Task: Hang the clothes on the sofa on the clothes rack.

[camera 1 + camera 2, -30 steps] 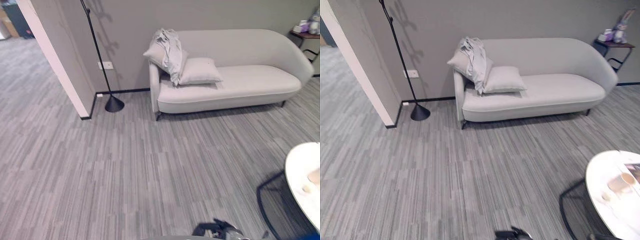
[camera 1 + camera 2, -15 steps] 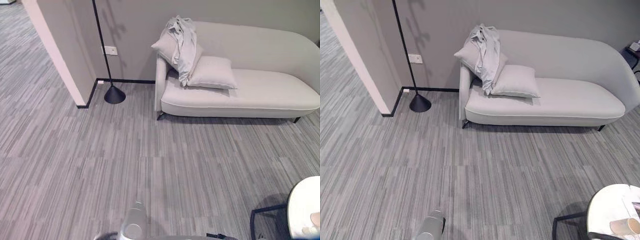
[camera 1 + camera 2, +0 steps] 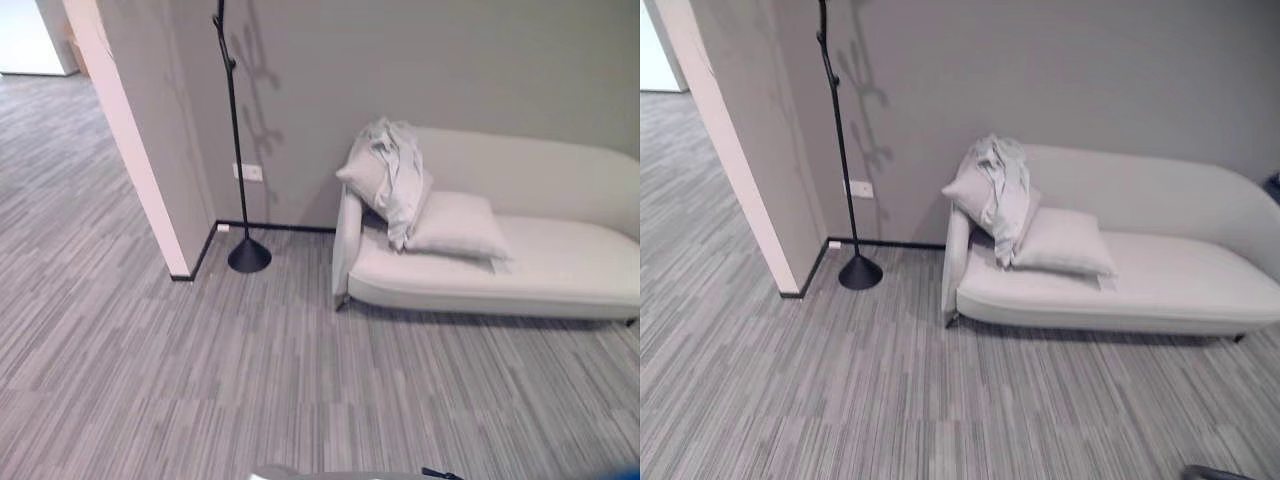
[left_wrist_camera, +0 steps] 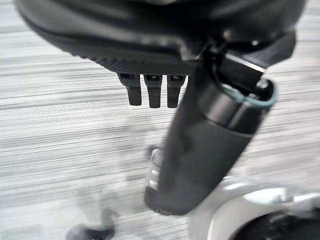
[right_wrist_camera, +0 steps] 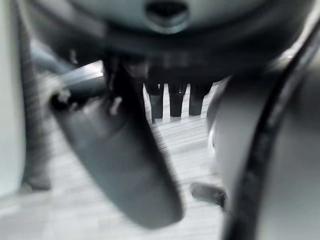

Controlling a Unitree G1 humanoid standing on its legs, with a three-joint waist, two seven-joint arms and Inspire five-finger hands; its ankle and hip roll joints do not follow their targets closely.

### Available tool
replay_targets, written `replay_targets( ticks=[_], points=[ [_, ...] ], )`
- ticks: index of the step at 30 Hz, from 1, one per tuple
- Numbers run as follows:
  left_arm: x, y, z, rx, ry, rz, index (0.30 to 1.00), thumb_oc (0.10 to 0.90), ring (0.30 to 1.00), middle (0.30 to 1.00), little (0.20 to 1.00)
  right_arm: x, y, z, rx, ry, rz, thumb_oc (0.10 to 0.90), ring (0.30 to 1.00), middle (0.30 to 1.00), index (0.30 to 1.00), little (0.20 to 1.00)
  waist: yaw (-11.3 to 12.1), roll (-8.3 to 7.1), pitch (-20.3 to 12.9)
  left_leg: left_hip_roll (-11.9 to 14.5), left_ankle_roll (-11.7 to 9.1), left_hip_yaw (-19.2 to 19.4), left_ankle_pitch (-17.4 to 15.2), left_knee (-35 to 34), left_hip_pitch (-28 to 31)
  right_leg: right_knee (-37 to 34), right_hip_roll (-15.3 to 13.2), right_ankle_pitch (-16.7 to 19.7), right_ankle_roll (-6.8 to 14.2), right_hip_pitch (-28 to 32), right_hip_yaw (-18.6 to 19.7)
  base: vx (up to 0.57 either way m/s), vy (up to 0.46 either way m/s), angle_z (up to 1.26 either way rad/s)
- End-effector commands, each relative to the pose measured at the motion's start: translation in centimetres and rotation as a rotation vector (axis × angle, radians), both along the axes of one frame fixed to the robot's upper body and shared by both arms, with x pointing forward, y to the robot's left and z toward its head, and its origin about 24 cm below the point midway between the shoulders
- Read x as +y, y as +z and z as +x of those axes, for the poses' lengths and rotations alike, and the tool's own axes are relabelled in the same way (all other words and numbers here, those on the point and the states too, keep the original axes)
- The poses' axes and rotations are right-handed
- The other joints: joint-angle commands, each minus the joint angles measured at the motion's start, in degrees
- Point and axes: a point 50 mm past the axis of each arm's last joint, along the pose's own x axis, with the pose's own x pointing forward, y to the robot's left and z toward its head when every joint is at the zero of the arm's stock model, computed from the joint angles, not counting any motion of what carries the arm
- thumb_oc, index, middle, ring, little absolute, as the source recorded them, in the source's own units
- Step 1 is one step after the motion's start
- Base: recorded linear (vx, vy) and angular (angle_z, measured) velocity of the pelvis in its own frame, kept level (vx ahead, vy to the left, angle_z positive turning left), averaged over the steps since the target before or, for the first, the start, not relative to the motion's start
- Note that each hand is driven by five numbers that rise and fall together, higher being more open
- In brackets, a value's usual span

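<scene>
A light grey garment point(image 3: 395, 175) lies draped over a pillow at the left end of the pale sofa point(image 3: 540, 270), hanging down in front of it. A second pillow point(image 3: 458, 225) rests beside it on the seat. The black clothes rack point(image 3: 235, 130), a thin pole with small pegs on a cone base point(image 3: 249, 257), stands against the wall just left of the sofa. My left hand point(image 4: 150, 40) hangs over the carpet with straight fingers and holds nothing. My right hand point(image 5: 120, 155) also hangs open and holds nothing. Both are far from the sofa.
A wall corner point(image 3: 140, 150) juts out left of the rack, with a corridor beyond it. A white socket point(image 3: 248, 172) sits on the wall behind the pole. Grey striped carpet point(image 3: 250, 380) stretches between me and the sofa.
The whole picture has shifted: the camera looks higher and more to the left, so the sofa sits lower right and the round table has left the view. The garment and rack have not moved.
</scene>
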Motion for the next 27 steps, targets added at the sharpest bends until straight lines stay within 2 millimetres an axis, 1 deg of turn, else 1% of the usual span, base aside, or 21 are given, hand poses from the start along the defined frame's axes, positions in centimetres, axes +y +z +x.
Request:
replay_targets(
  ticks=[1, 2, 3, 4, 5, 6, 7, 8, 9, 11, 12, 14, 15, 16, 17, 20, 22, 23, 25, 26, 27],
  points=[
    [1.3, 0.5, 2.3, -0.086, 0.027, 0.058, 0.900, 0.800, 0.900, 0.900, 0.900, 4.7, 0.4, 3.5, -0.119, 0.258, 0.072, 0.800, 0.900, 0.900, 0.900, 0.900, 1.3, 1.21, 4.9, 1.0, -4.5, -2.8, -0.6, -5.9, 5.2, -24.1, 3.8, 4.1, -0.5, 1.7, -6.6, 0.25, -0.213, 0.15],
    [1.6, 0.8, 3.2, -0.122, 0.029, 0.068, 0.900, 0.800, 0.900, 0.900, 0.900, 6.0, 1.2, 5.6, -0.211, 0.393, 0.058, 0.800, 0.900, 0.900, 0.900, 0.900, 1.2, 0.41, 5.2, 1.3, -5.4, -4.0, -1.5, -6.1, 6.3, -31.2, 5.6, 4.5, -0.7, 1.1, -5.1, 0.25, -0.210, 0.11],
    [1.6, 0.8, 3.2, -0.122, 0.029, 0.068, 0.900, 0.800, 0.900, 0.900, 0.900, 6.0, 1.2, 5.6, -0.211, 0.393, 0.058, 0.800, 0.900, 0.900, 0.900, 0.900, 1.2, 0.42, 5.2, 1.3, -5.4, -4.0, -1.5, -6.1, 6.3, -31.2, 5.6, 4.6, -0.7, 1.1, -5.1, 0.32, -0.224, 0.24],
    [1.7, 1.2, 5.1, -0.215, 0.024, 0.078, 0.900, 0.800, 0.900, 0.900, 0.900, 8.4, 4.5, 10.5, -0.466, 0.666, 0.007, 0.800, 0.900, 0.900, 0.900, 0.900, 0.8, -1.05, 6.0, 1.9, -6.5, -6.1, -3.8, -6.1, 8.3, -40.7, 6.7, 7.1, 0.7, -1.4, 0.2, 0.35, -0.228, 0.35],
    [1.5, 1.3, 5.5, -0.244, -0.019, 0.078, 0.900, 0.800, 0.900, 0.900, 0.900, 8.1, 7.8, 13.9, -0.645, 0.793, -0.095, 0.800, 0.900, 0.900, 0.900, 0.900, 0.7, -1.49, 6.6, 2.6, -7.0, -7.4, -4.9, -6.1, 9.0, -44.0, 6.1, 11.1, 2.2, -2.7, 5.0, 0.34, -0.223, 0.51],
    [1.5, 1.3, 5.5, -0.244, -0.020, 0.078, 0.900, 0.800, 0.900, 0.900, 0.900, 8.1, 7.8, 13.9, -0.645, 0.793, -0.095, 0.800, 0.900, 0.900, 0.900, 0.900, 0.6, -1.69, 6.6, 2.3, -6.9, -7.5, -4.7, -6.1, 8.7, -44.2, 5.9, 11.4, 2.2, -2.8, 5.1, 0.26, -0.144, 0.43],
    [1.5, 1.3, 5.4, -0.246, -0.057, 0.078, 0.900, 0.800, 0.900, 0.900, 0.900, 7.4, 9.6, 15.5, -0.728, 0.797, -0.151, 0.800, 0.900, 0.900, 0.900, 0.900, 0.3, -1.46, 6.7, 3.4, -7.2, -8.5, -5.6, -6.1, 9.6, -44.5, 5.6, 13.2, 2.8, -3.7, 8.5, 0.11, -0.050, 0.28],
    [1.5, 1.3, 5.4, -0.246, -0.058, 0.077, 0.900, 0.800, 0.900, 0.900, 0.900, 7.3, 9.6, 15.5, -0.728, 0.797, -0.151, 0.800, 0.900, 0.900, 0.900, 0.900, 0.3, -1.64, 6.6, 3.1, -7.1, -8.6, -5.4, -6.1, 9.4, -44.7, 5.4, 13.4, 2.9, -3.8, 8.5, 0.35, -0.165, 0.33],
    [2.1, 1.3, 4.7, -0.238, -0.047, 0.086, 0.900, 0.800, 0.900, 0.900, 0.900, 6.3, 12.2, 17.4, -0.843, 0.786, -0.227, 0.800, 0.900, 0.900, 0.900, 0.900, -0.3, -1.83, 6.1, 4.5, -7.5, -11.2, -6.7, -6.0, 10.5, -45.5, 3.8, 16.2, 3.4, -4.6, 14.1, 0.35, -0.166, 0.39],
    [2.3, 1.3, 4.2, -0.228, -0.030, 0.093, 0.900, 0.800, 0.900, 0.900, 0.900, 5.7, 13.0, 17.8, -0.873, 0.784, -0.260, 0.800, 0.900, 0.900, 0.900, 0.900, -0.4, -1.86, 5.8, 5.4, -7.7, -12.1, -7.4, -6.0, 11.1, -45.9, 3.4, 17.5, 3.7, -4.4, 15.5, 0.38, -0.183, 0.52],
    [3.3, 1.4, 3.4, -0.211, 0.033, 0.121, 0.900, 0.800, 0.900, 0.900, 0.900, 4.3, 15.3, 19.2, -0.954, 0.771, -0.369, 0.800, 0.900, 0.900, 0.900, 0.900, -0.5, -2.53, 4.9, 7.1, -8.5, -14.1, -8.4, -6.1, 11.9, -46.5, 2.5, 18.8, 4.1, -3.6, 16.7, 0.40, -0.195, 0.54],
    [4.1, 1.4, 1.9, -0.182, 0.094, 0.141, 0.900, 0.800, 0.900, 0.900, 0.900, 2.8, 17.8, 20.1, -1.036, 0.740, -0.492, 0.800, 0.900, 0.900, 0.900, 0.900, -0.2, -3.53, 3.3, 9.1, -9.7, -14.3, -9.7, -6.1, 12.2, -47.5, 1.7, 18.1, 4.9, -1.7, 12.4, 0.42, -0.202, 0.78],
    [4.1, 1.4, 1.9, -0.181, 0.093, 0.141, 0.900, 0.800, 0.900, 0.900, 0.900, 2.8, 17.8, 20.1, -1.035, 0.740, -0.492, 0.800, 0.900, 0.900, 0.900, 0.900, -0.3, -3.41, 3.1, 9.4, -9.7, -14.4, -9.8, -6.1, 12.2, -47.6, 1.9, 18.0, 4.8, -1.6, 12.2, 0.32, -0.152, 0.93],
    [4.4, 1.5, 1.3, -0.174, 0.128, 0.155, 0.900, 0.800, 0.900, 0.900, 0.900, 1.1, 19.3, 20.4, -1.066, 0.708, -0.607, 0.800, 0.900, 0.900, 0.900, 0.900, -0.8, -3.25, 2.5, 11.5, -10.6, -14.3, -9.7, -6.1, 12.9, -45.6, 2.5, 17.6, 5.0, -2.2, 11.1, 0.42, -0.223, 0.49],
    [4.7, 1.5, 0.1, -0.164, 0.196, 0.174, 0.900, 0.800, 0.900, 0.900, 0.900, -2.3, 21.2, 20.0, -1.090, 0.620, -0.777, 0.800, 0.900, 0.900, 0.900, 0.900, -1.4, -2.40, 1.9, 15.7, -12.4, -14.4, -8.0, -6.1, 12.9, -43.5, 5.3, 13.2, 4.3, -2.0, 10.2, 0.50, -0.278, 0.32],
    [4.5, 1.4, -1.0, -0.153, 0.256, 0.173, 0.900, 0.800, 0.900, 0.900, 0.900, -7.4, 24.4, 19.6, -1.098, 0.461, -1.020, 0.800, 0.900, 0.900, 0.900, 0.900, -1.0, -0.96, 1.2, 20.6, -14.6, -15.0, -2.8, -6.1, 10.4, -43.0, 9.3, 7.4, 2.8, -0.1, 6.2, 0.34, -0.243, 0.42],
    [4.3, 1.3, -1.1, -0.146, 0.246, 0.168, 0.900, 0.800, 0.900, 0.900, 0.900, -8.1, 24.7, 19.6, -1.097, 0.420, -1.045, 0.800, 0.900, 0.900, 0.900, 0.900, -1.0, -0.88, 1.3, 21.0, -15.0, -15.8, -1.6, -5.7, 9.0, -43.6, 9.8, 6.7, 2.2, 0.3, 5.4, 0.19, -0.165, 0.13],
    [3.6, 1.0, -1.6, -0.107, 0.214, 0.157, 0.900, 0.800, 0.900, 0.900, 0.900, -9.6, 25.6, 20.1, -1.105, 0.322, -1.061, 0.800, 0.900, 0.900, 0.900, 0.900, -0.1, -0.49, 1.6, 22.2, -15.8, -15.9, 0.4, -2.4, 7.2, -45.4, 12.0, 5.4, 1.4, 2.0, 4.6, 0.27, -0.194, 0.04],
    [3.5, 1.0, -1.0, -0.119, 0.209, 0.150, 0.900, 0.800, 0.900, 0.900, 0.900, -10.0, 26.0, 20.7, -1.113, 0.293, -1.038, 0.800, 0.900, 0.900, 0.900, 0.900, 0.5, -1.16, 2.3, 21.8, -16.2, -15.7, 1.9, 0.8, 5.2, -47.1, 12.1, 5.6, 0.9, 3.2, 3.9, 0.20, -0.144, -0.04],
    [3.5, 1.0, -0.5, -0.135, 0.212, 0.148, 0.900, 0.800, 0.900, 0.900, 0.900, -10.3, 26.3, 21.1, -1.119, 0.265, -1.005, 0.800, 0.900, 0.900, 0.900, 0.900, 0.7, -1.63, 2.9, 21.6, -16.4, -14.3, 2.5, 3.6, 3.7, -48.2, 11.9, 5.4, 0.5, 4.3, 3.2, 0.15, -0.124, 0.05],
    [3.5, 1.1, 0.5, -0.166, 0.224, 0.143, 0.900, 0.800, 0.900, 0.900, 0.900, -9.0, 28.1, 22.8, -1.200, 0.261, -0.931, 0.800, 0.900, 0.900, 0.900, 0.900, 1.0, -3.34, 4.6, 21.6, -16.3, -7.7, 3.9, 10.4, 0.3, -50.7, 11.4, 5.3, -0.4, 7.2, 1.7, 0.23, -0.186, 0.21]
  ],
)
